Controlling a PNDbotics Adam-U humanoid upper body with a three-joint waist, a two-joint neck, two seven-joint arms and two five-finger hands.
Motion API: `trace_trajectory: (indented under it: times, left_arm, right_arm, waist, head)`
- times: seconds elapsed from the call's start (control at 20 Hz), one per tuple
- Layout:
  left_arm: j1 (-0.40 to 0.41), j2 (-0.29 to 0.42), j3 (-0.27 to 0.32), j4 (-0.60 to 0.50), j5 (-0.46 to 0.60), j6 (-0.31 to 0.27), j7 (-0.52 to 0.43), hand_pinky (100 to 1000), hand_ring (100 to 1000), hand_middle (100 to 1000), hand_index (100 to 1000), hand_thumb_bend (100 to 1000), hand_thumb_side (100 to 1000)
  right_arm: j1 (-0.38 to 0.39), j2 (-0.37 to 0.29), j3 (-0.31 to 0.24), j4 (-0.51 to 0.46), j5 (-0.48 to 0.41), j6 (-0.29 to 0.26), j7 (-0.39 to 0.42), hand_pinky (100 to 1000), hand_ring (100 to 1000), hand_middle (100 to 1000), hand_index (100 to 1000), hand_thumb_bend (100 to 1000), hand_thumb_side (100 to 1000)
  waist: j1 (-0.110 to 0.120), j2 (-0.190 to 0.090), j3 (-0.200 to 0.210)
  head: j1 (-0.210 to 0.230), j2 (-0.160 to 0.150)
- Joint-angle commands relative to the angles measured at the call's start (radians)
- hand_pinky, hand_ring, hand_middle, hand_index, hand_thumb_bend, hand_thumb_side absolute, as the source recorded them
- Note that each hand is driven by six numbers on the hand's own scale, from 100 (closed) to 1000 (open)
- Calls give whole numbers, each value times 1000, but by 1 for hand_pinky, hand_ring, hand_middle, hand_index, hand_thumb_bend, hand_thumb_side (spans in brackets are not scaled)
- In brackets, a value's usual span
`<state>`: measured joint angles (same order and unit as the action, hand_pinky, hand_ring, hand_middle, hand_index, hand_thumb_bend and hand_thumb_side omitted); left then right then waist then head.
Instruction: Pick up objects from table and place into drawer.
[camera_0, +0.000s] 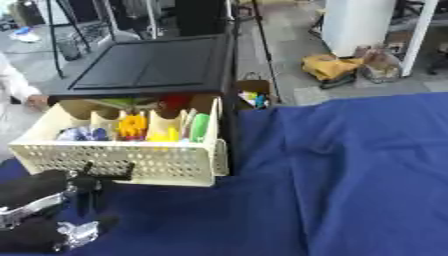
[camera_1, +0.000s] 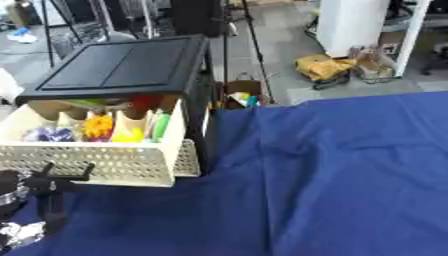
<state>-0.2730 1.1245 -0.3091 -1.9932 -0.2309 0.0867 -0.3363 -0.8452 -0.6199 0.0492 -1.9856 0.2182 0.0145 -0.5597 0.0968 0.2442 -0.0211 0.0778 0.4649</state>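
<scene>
A cream perforated drawer (camera_0: 122, 162) stands pulled out of a black cabinet (camera_0: 157, 62) at the left, over the blue-cloth table (camera_0: 350, 175). Its compartments hold a yellow thing (camera_0: 133, 125), a green thing (camera_0: 199, 127), a blue-purple thing (camera_0: 79, 134) and something red (camera_0: 173, 102) far back under the cabinet top. My left hand (camera_0: 39, 192), black with silver parts, is at the lower left just in front of the drawer's front wall. Its fingers are spread and hold nothing. No loose object shows on the cloth. My right hand is out of sight.
A brown bag (camera_0: 254, 95) stands on the floor right of the cabinet. A yellow bag (camera_0: 328, 65) and a white pillar (camera_0: 354, 25) lie beyond the table's far edge. The cloth has soft folds in the middle.
</scene>
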Motion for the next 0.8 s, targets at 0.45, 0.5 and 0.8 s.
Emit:
trace_trajectory:
  times: [0.45,0.5,0.8]
  left_arm:
    - [-25,14,38,-7,16,46,-6,229,525,686,913,318,1000]
    - [-26,14,40,-7,17,50,-5,228,525,685,913,318,1000]
    - [-29,13,49,-7,25,69,-3,227,523,682,910,319,1000]
  right_arm:
    - [-23,-9,-5,-14,3,6,0,658,693,579,703,299,824]
    - [-23,-9,-5,-14,3,7,0,658,692,579,703,299,823]
    - [-24,-9,-6,-14,3,8,0,658,691,578,703,302,824]
  waist:
    - [-3,-6,-10]
    - [-3,-6,-11]
    - [-2,-1,-15]
  head:
    - [10,-15]
    - [10,-16]
    - [12,-23]
